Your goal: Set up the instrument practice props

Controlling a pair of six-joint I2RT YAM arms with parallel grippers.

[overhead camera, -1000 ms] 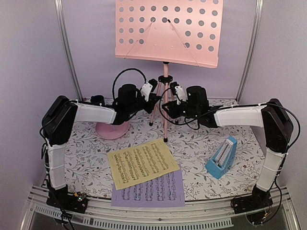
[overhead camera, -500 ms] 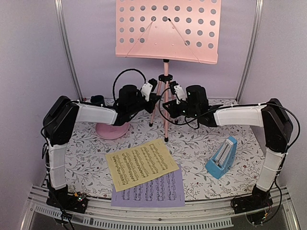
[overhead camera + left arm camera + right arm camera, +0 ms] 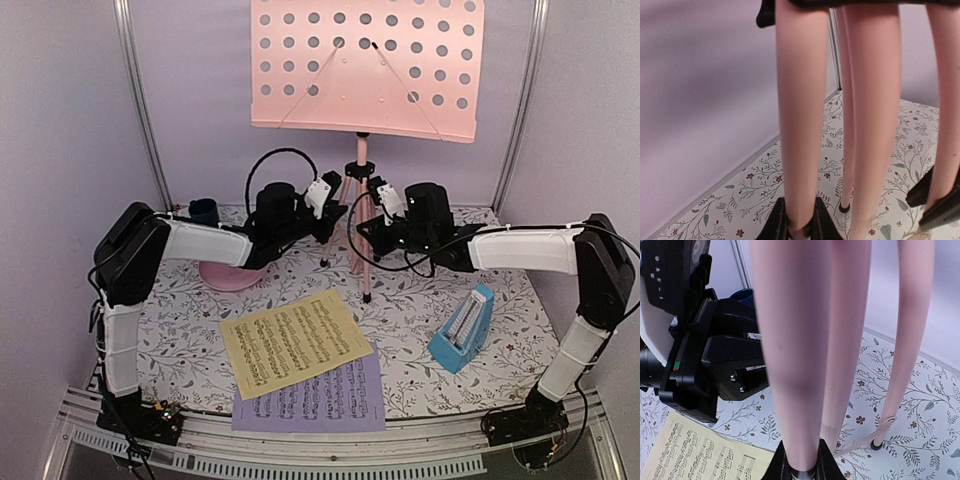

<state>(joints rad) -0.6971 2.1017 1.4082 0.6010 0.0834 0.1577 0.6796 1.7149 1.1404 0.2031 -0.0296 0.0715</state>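
Note:
The pink music stand has its perforated desk (image 3: 368, 65) high at the back and its tripod legs (image 3: 362, 230) on the floral mat. My left gripper (image 3: 334, 214) is shut on one leg (image 3: 802, 125), low down in the left wrist view (image 3: 796, 222). My right gripper (image 3: 366, 226) is shut on another leg (image 3: 795, 365), well above its foot in the right wrist view (image 3: 800, 465). The yellow sheet (image 3: 295, 340) lies at the front middle and overlaps the lavender sheet (image 3: 325, 405). The blue pyramid metronome (image 3: 463, 328) stands at the right.
A round pink plate (image 3: 228, 274) sits under my left forearm. A small dark blue cup (image 3: 204, 210) stands at the back left. Metal frame posts (image 3: 140, 100) and lavender walls close in the back and sides. The left gripper body (image 3: 705, 355) shows beside the legs.
The music stand has shifted to the right, with both grippers holding its legs and moving right with it. The sheets and the metronome have not moved.

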